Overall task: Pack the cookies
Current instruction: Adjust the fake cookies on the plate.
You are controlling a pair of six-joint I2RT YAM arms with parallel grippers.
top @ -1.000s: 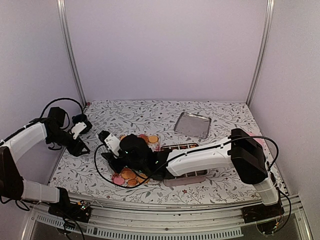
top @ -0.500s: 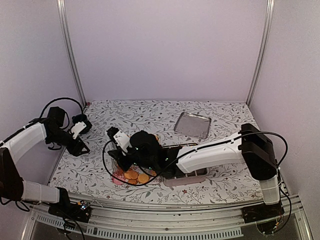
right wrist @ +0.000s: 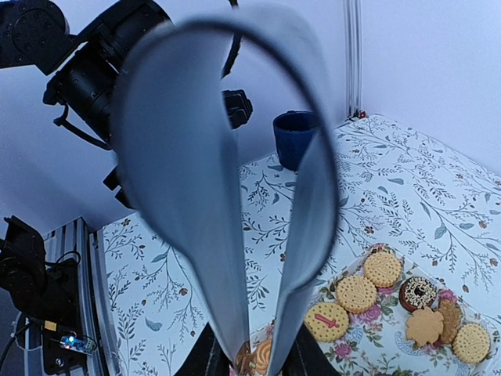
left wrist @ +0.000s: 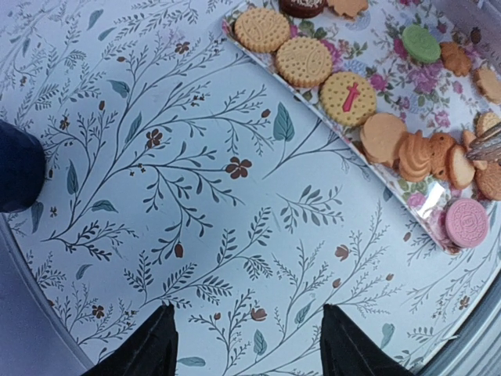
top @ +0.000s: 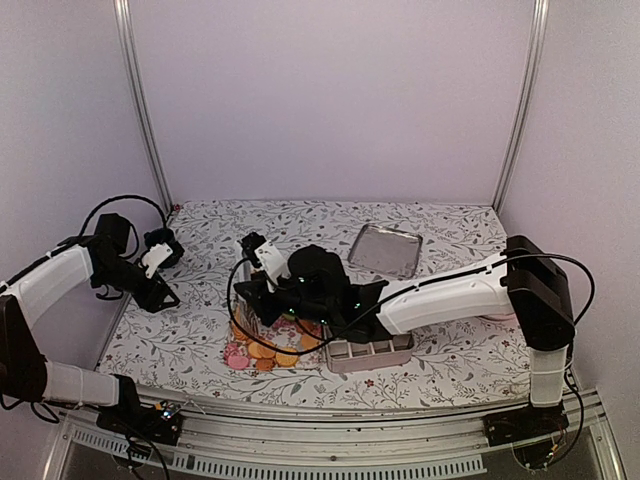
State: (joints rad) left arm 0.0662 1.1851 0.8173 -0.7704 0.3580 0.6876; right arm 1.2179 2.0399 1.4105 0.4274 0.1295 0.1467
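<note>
Left of plate [left wrist: 389, 74]: bare surface [left wrist: 196, 157], room for the left hand [left wrist: 246, 329] to pass.
Far left of plate: blue cup [right wrist: 296, 139] stands well apart.
Over plate: right arm [top: 440, 295] and its tongs [right wrist: 188, 157] reach across from the right.
Right of plate: grey box [top: 375, 352] just beside; silver lid [top: 385, 250] behind it.

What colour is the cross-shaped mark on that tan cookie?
Red, on the cookie; the left wrist view shows it best.

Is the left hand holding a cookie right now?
No, the left hand is open over the tablecloth with nothing between its fingers; the cookies lie off to one side.
</note>
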